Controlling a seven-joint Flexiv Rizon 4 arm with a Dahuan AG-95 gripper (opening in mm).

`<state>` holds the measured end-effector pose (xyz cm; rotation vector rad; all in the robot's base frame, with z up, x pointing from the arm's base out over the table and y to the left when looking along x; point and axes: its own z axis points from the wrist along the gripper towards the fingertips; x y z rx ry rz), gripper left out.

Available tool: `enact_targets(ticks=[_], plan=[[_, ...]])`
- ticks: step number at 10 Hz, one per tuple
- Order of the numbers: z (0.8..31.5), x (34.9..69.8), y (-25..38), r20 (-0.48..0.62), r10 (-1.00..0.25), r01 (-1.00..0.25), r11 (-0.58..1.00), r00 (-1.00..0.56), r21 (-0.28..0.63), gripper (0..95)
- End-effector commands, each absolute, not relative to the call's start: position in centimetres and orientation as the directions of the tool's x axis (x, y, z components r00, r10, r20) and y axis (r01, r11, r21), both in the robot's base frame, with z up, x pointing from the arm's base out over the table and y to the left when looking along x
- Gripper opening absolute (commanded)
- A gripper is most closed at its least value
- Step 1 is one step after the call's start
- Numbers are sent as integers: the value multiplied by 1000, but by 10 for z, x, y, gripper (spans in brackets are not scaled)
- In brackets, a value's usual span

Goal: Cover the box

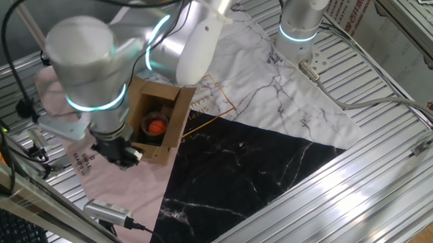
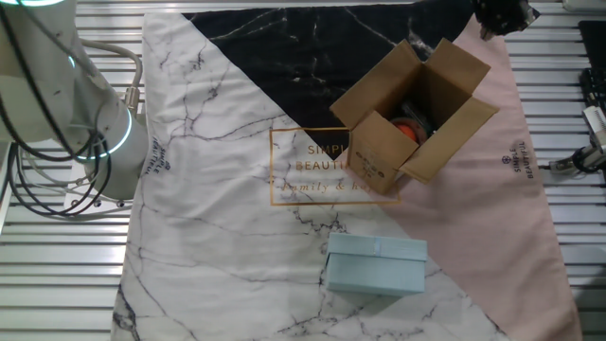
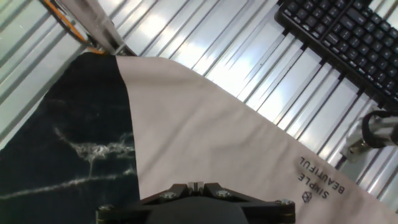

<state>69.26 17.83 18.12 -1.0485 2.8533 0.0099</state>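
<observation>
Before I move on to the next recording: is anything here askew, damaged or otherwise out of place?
Nothing looks damaged or spilled. The box sits skewed to the mat's printed frame, flaps standing open, with something orange inside. The end effector is beside the box, not touching it.

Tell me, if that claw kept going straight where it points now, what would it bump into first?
Most likely the pink part of the cloth on the table: the hand view looks straight at it. The claw is beside the box, not over it, though depth is unclear.
</observation>
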Motion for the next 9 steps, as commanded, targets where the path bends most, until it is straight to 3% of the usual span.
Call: enact_targets(ticks=[1, 9], plan=[[179, 692, 178, -93, -649, -649, 760, -755, -31, 0], [169, 685, 169, -94, -657, -657, 753, -748, -31, 0]])
